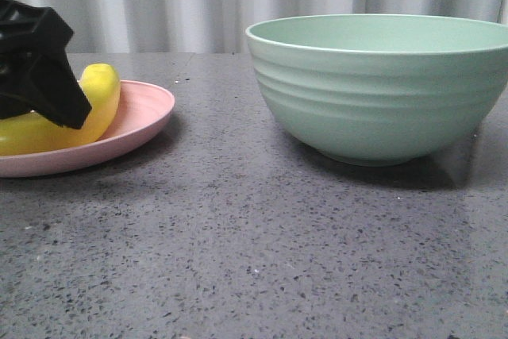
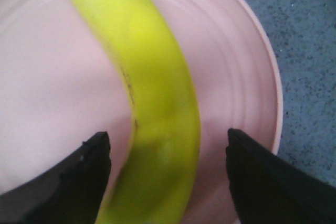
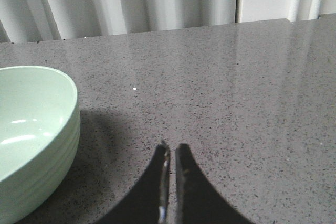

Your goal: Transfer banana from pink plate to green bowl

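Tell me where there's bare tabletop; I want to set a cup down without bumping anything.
Bare grey table runs across the whole near side and between the pink plate and the green bowl. More lies beside the bowl around the right gripper. It is crowded at the plate, where the left gripper straddles the banana.

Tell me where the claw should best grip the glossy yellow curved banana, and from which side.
Across its mid-body, from above. The glossy yellow curved banana lies flat on the shallow pale pink plate, and the open left claw already straddles it, one finger either side, so closing there should pinch its narrow width.
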